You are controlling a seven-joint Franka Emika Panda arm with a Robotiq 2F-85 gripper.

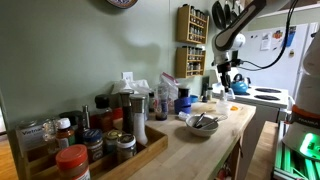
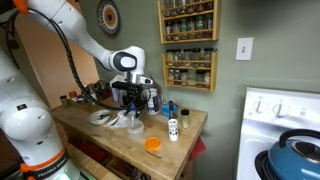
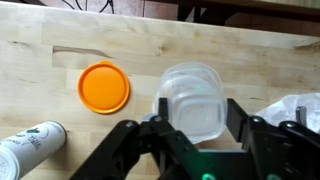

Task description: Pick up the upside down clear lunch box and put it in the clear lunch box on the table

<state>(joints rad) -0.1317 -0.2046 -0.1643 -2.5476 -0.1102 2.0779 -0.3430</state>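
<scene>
In the wrist view my gripper (image 3: 200, 115) has a finger against each side of a clear lunch box (image 3: 195, 108) and is closed on it. A second clear lunch box (image 3: 188, 72) shows just beyond and under it, slightly offset, on the wooden table (image 3: 240, 55). I cannot tell which way up either box is. In an exterior view the gripper (image 2: 133, 110) is low over the table, with the clear plastic (image 2: 135, 122) beneath it. It also shows far off in an exterior view (image 1: 222, 85).
An orange lid (image 3: 104, 88) lies on the table to one side of the boxes, and a white bottle (image 3: 30, 148) stands near it. White crumpled material (image 3: 300, 108) is on the other side. A bowl (image 1: 202, 123), jars and a spice tray (image 1: 90, 150) crowd the table. A stove (image 2: 285, 110) stands beside it.
</scene>
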